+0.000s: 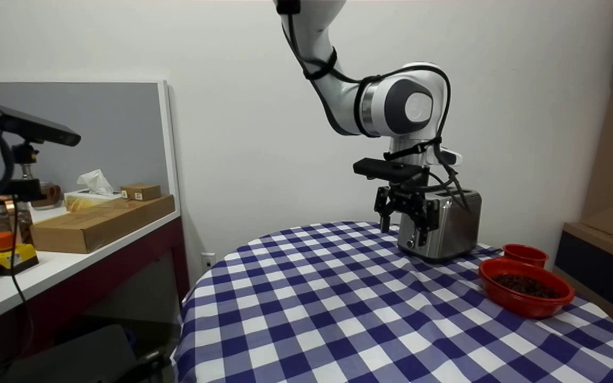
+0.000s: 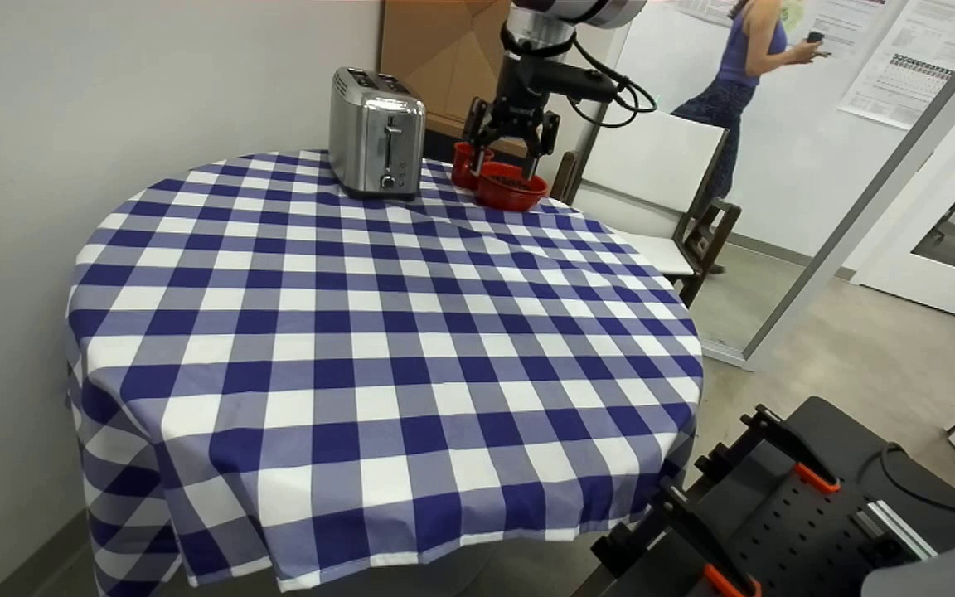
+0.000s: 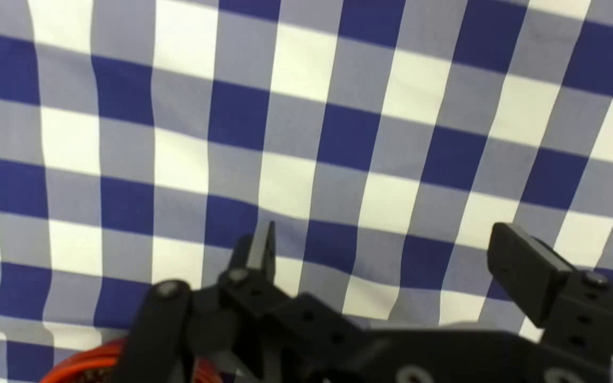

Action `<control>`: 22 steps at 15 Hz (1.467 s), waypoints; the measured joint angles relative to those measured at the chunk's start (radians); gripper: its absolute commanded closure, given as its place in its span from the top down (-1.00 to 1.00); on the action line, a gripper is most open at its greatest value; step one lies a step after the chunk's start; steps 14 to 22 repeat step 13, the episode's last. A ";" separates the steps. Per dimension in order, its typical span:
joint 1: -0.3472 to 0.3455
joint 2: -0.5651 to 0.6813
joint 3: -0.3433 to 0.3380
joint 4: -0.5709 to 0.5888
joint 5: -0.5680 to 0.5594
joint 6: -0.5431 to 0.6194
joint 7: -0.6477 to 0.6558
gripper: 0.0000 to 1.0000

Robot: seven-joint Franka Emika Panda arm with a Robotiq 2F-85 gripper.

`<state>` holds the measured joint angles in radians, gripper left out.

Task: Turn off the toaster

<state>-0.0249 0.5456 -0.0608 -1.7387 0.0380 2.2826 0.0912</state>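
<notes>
The toaster [image 2: 353, 137] stands upright near the far edge of the worktop [image 1: 296, 314] in both exterior views, its lever [image 2: 392, 130] and dial [image 2: 389, 182] on one narrow end. The claw [image 3: 383, 247] hangs above the worktop, apart from the toaster, its fingers [image 3: 519, 266] well spread with just checked cloth [image 3: 338, 133] showing between them; it has hold of nothing. I cannot make out the toaster in the wrist view, so an approach made now would lean on the exterior views, and a misjudged depth could drive a finger into the toaster's body instead of a control. Spread this far, the fingers suit a small target badly: one may meet the lever while its partner strikes the dial. The lever seems to sit high in its travel, though whether the toaster is on I cannot tell; if it is off, a careless downward brush could start it. A sideways shove is risky too, as the checked cloth is loose and wrinkled and might slip, carrying the toaster along. The red bowl [image 1: 503, 299] shows at the lower left of the wrist view, partly hidden by the claw, so a low sweep could clip its rim and spill the dark contents [image 1: 527, 285], or knock the red cup [image 1: 524, 256] just beside it. The loose cables [image 1: 448, 98] above the claw could snag during a turn.
</notes>
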 measured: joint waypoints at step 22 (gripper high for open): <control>-0.040 -0.330 0.038 -0.348 0.119 -0.202 -0.105 1.00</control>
